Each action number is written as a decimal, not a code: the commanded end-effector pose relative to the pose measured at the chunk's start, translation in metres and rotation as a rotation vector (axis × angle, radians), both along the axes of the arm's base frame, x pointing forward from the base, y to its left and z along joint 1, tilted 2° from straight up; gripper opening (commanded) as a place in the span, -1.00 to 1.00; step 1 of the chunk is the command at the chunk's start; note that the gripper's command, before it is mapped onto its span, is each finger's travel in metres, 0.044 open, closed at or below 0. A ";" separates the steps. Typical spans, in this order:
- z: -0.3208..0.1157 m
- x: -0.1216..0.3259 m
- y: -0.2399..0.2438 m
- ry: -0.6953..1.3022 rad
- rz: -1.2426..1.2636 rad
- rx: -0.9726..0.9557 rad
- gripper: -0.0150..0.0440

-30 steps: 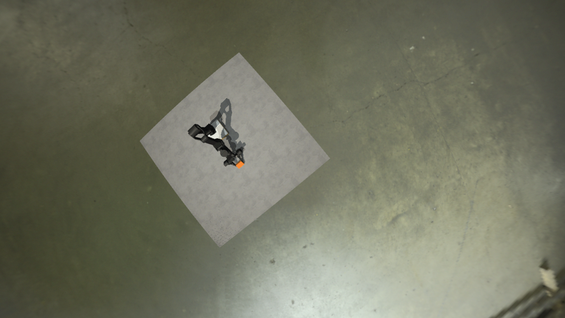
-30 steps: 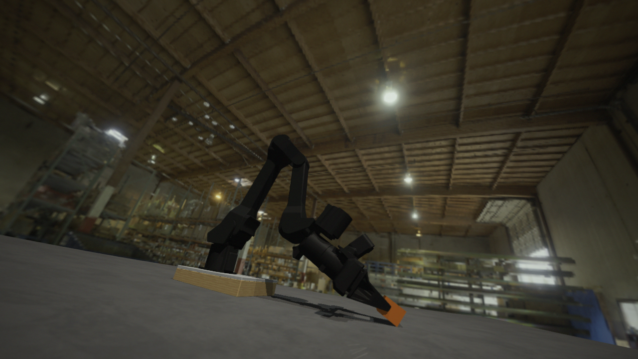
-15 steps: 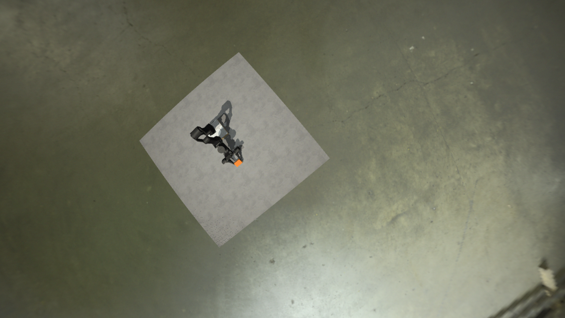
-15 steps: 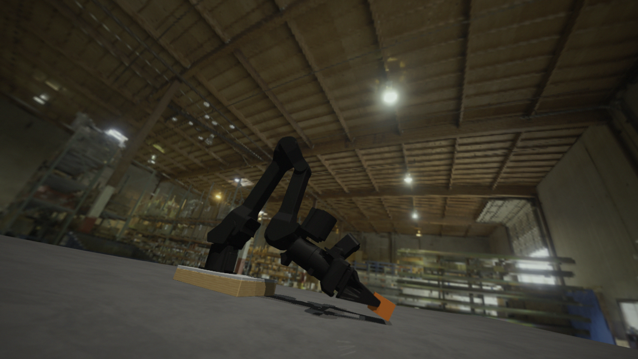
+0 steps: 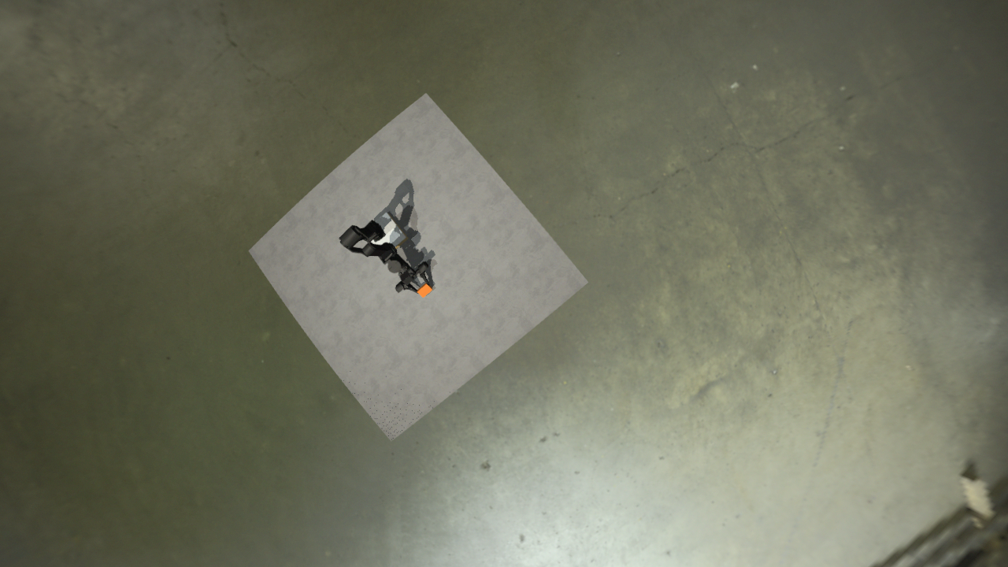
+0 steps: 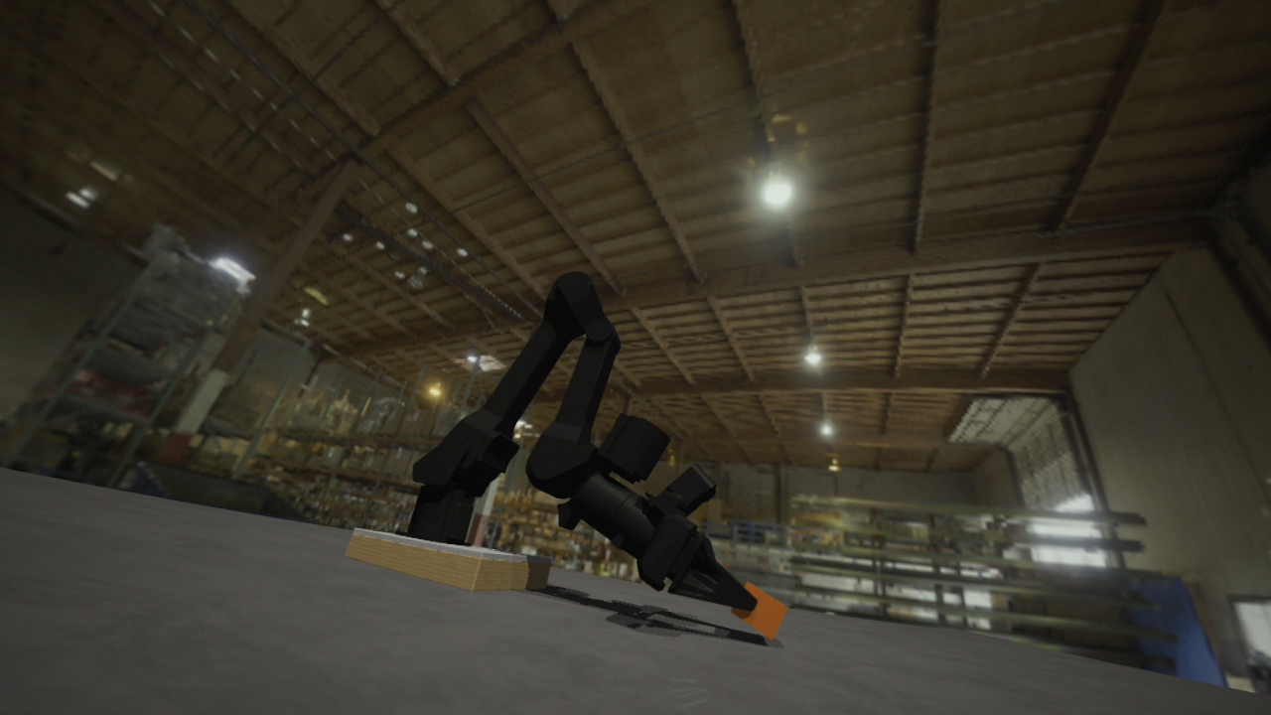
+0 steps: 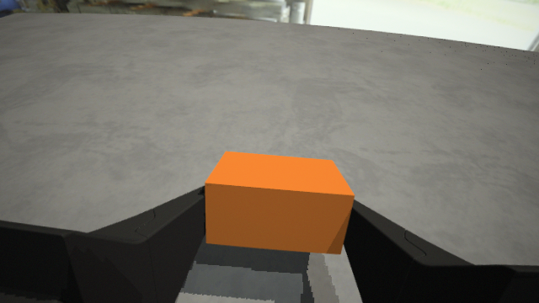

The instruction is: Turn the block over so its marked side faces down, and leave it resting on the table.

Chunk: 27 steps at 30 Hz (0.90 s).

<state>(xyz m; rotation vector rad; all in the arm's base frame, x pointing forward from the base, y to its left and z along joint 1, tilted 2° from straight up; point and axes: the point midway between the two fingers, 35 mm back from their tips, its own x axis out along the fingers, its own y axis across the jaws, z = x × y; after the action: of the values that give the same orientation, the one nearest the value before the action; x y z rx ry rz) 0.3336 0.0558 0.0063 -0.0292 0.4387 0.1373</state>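
The orange block [image 5: 424, 290] [image 6: 765, 612] [image 7: 279, 216] is between the fingertips of my gripper [image 5: 420, 287] [image 6: 752, 604] [image 7: 276, 199]. My gripper is shut on it, one finger on each side in the wrist view. In the exterior view the block is tilted, with its lowest corner at or just above the table [image 5: 479, 331] [image 6: 266, 622] [image 7: 168, 105]; I cannot tell if it touches. The gripper slants down and outward. No marked side shows on the faces in view, and the other faces are hidden.
The arm stands on a wooden base [image 6: 417, 563] with a white top. The arm's shadow falls on the table from the base to below the block. The square table top's edges lie well away from the block in the top view.
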 end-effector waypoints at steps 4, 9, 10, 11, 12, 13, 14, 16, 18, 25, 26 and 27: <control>0.000 0.000 -0.001 -0.003 -0.003 -0.006 0.31; 0.000 0.000 -0.001 -0.003 -0.003 -0.006 0.75; 0.000 0.000 -0.001 -0.003 -0.003 -0.006 0.84; 0.000 0.000 -0.001 -0.003 -0.003 -0.006 0.93; 0.000 0.000 -0.001 -0.003 -0.003 -0.006 1.00; 0.000 0.000 -0.001 -0.003 -0.003 -0.006 1.00; 0.000 0.000 -0.001 -0.003 -0.003 -0.006 1.00; 0.000 0.000 -0.001 -0.003 -0.003 -0.006 1.00; 0.000 0.000 -0.001 -0.003 -0.003 -0.006 1.00; 0.000 0.000 -0.001 -0.003 -0.003 -0.006 1.00; 0.000 0.000 -0.001 -0.003 -0.003 -0.006 1.00; 0.000 0.000 -0.001 -0.003 -0.003 -0.006 1.00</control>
<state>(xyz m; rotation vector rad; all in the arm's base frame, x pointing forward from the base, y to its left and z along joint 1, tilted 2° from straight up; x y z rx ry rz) 0.3339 0.0558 0.0069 -0.0291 0.4354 0.1370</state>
